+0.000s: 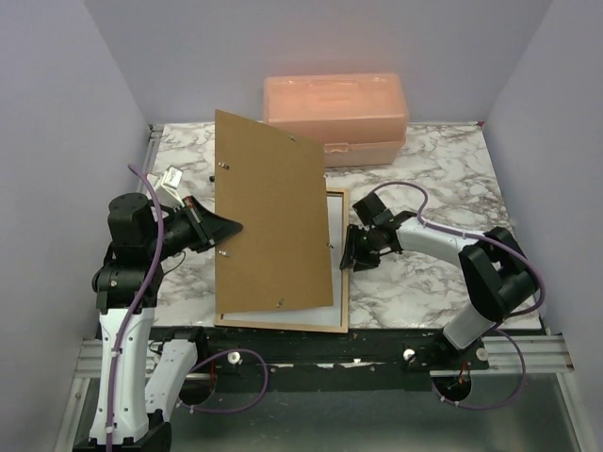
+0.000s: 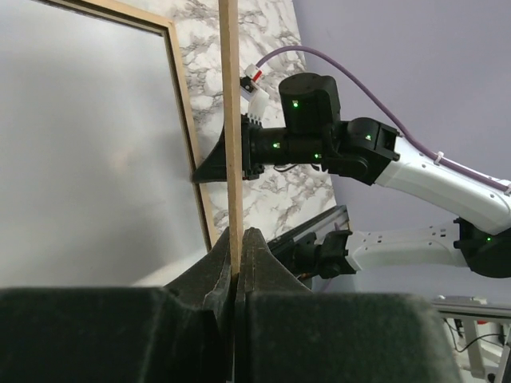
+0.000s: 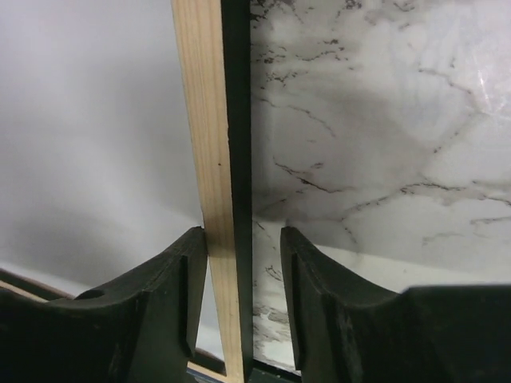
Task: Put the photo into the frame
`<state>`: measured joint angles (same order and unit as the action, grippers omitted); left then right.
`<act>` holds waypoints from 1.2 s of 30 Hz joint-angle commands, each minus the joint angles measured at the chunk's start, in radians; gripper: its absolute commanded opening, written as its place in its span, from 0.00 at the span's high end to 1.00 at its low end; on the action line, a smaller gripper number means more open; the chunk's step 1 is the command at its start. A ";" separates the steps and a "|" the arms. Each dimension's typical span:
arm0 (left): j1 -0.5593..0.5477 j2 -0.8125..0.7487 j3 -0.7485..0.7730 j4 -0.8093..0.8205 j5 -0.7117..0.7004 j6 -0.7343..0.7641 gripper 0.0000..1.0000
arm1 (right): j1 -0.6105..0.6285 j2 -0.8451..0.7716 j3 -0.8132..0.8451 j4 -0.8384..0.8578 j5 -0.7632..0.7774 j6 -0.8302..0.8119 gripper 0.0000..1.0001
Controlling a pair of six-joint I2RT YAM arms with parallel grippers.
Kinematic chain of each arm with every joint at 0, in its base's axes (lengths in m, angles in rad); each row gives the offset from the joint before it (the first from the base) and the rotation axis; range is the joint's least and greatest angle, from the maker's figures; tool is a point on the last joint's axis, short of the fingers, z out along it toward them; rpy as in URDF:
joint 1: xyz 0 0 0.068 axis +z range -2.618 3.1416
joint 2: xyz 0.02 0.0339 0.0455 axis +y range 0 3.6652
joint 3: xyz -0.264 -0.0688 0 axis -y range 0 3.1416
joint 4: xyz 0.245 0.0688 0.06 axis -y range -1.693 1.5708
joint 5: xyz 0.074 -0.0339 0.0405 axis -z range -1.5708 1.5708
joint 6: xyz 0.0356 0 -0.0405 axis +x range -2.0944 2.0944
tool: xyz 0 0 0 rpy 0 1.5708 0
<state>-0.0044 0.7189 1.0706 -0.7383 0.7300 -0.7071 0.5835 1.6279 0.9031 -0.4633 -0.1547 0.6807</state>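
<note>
Purple walls are boxing in the marble tabletop (image 1: 443, 179). I am judging the job about half done: the frame (image 1: 283, 326) is lying back-up by the near edge, and a pale sheet is filling it, which I am taking for the photo (image 2: 88, 159) face down, though I cannot be sure. The backing panel (image 1: 273, 217) is yet to go down. My left arm (image 1: 141, 235) is reaching in from the left edge, jaws pinching the panel's rim and holding it tilted above the frame. My right arm (image 1: 443, 245) is bending in low, jaws spread astride the frame's right rail.

Backing panel (image 1: 273, 217) overhangs frame (image 1: 283, 326); box (image 1: 334, 108) stands behind.
</note>
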 commanded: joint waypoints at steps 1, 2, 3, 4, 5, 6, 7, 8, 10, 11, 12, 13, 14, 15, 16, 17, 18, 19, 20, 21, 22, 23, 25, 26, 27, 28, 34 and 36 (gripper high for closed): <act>0.021 -0.027 -0.027 0.123 0.100 -0.081 1.00 | 0.001 0.056 -0.007 0.015 0.060 -0.009 0.57; 0.021 -0.029 -0.029 0.123 0.099 -0.081 1.00 | 0.001 0.054 -0.007 0.007 0.077 -0.008 0.62; 0.021 -0.030 -0.031 0.122 0.100 -0.080 1.00 | 0.001 0.051 -0.006 -0.005 0.090 -0.010 0.66; 0.022 -0.031 -0.034 0.121 0.102 -0.079 1.00 | 0.001 0.045 -0.008 -0.013 0.110 -0.013 0.70; 0.022 -0.034 -0.037 0.122 0.104 -0.079 1.00 | 0.001 0.038 -0.008 -0.026 0.125 -0.017 0.74; 0.022 -0.035 -0.040 0.123 0.105 -0.079 1.00 | 0.001 0.032 -0.010 -0.035 0.145 -0.022 0.77; 0.024 -0.038 -0.045 0.125 0.105 -0.080 1.00 | 0.001 0.026 -0.012 -0.049 0.151 -0.027 0.78; 0.024 -0.040 -0.049 0.129 0.105 -0.080 1.00 | 0.001 0.022 -0.011 -0.064 0.190 -0.036 0.80; 0.024 -0.042 -0.063 0.138 0.103 -0.084 1.00 | 0.001 0.014 -0.007 -0.094 0.229 -0.048 0.81; 0.024 -0.042 -0.072 0.146 0.106 -0.088 1.00 | 0.001 0.007 -0.006 -0.105 0.242 -0.056 0.81; 0.024 -0.043 -0.079 0.153 0.108 -0.092 1.00 | -0.001 0.001 -0.007 -0.118 0.259 -0.063 0.81; 0.024 -0.042 -0.087 0.160 0.112 -0.095 1.00 | 0.000 -0.005 -0.006 -0.129 0.274 -0.075 0.81; 0.024 -0.041 -0.093 0.167 0.117 -0.096 1.00 | -0.002 -0.012 -0.003 -0.143 0.299 -0.084 0.81; 0.024 -0.040 -0.097 0.170 0.122 -0.094 1.00 | -0.005 -0.016 0.002 -0.160 0.323 -0.088 0.81; 0.024 -0.038 -0.099 0.168 0.125 -0.094 1.00 | -0.011 -0.023 0.005 -0.174 0.347 -0.095 0.81; 0.024 -0.040 -0.100 0.168 0.128 -0.091 1.00 | -0.019 -0.028 0.007 -0.183 0.359 -0.108 0.79; 0.024 -0.040 -0.100 0.166 0.132 -0.087 1.00 | -0.032 -0.035 0.010 -0.192 0.369 -0.117 0.78; 0.024 -0.039 -0.100 0.162 0.133 -0.083 1.00 | -0.049 -0.040 0.011 -0.201 0.373 -0.127 0.76; 0.024 -0.037 -0.098 0.154 0.132 -0.074 1.00 | -0.066 -0.045 0.013 -0.209 0.374 -0.134 0.75; 0.024 -0.034 -0.096 0.143 0.129 -0.068 1.00 | -0.083 -0.050 0.013 -0.213 0.374 -0.141 0.73; 0.024 -0.033 -0.091 0.130 0.126 -0.057 1.00 | -0.092 -0.057 0.013 -0.216 0.376 -0.144 0.69; 0.024 -0.032 -0.088 0.121 0.122 -0.050 1.00 | -0.101 -0.063 0.014 -0.218 0.370 -0.145 0.65; 0.024 -0.032 -0.087 0.106 0.118 -0.039 1.00 | -0.105 -0.069 0.022 -0.214 0.354 -0.153 0.54; 0.024 -0.032 -0.088 0.101 0.112 -0.034 1.00 | -0.107 -0.069 0.029 -0.213 0.349 -0.158 0.48; 0.024 -0.030 -0.090 0.099 0.111 -0.032 1.00 | -0.107 -0.069 0.038 -0.219 0.344 -0.162 0.43; 0.024 -0.030 -0.095 0.099 0.111 -0.031 1.00 | -0.106 -0.069 0.051 -0.232 0.342 -0.164 0.37; 0.023 -0.042 -0.117 0.100 0.108 -0.034 1.00 | -0.108 -0.149 0.115 -0.284 0.273 -0.160 0.18; 0.024 -0.053 -0.125 0.103 0.105 -0.039 1.00 | -0.117 -0.206 0.114 -0.260 0.169 -0.168 0.13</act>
<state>0.0132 0.6949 0.9554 -0.6846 0.8021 -0.7448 0.4759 1.5364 0.9771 -0.7040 0.1349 0.5297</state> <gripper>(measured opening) 0.025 0.838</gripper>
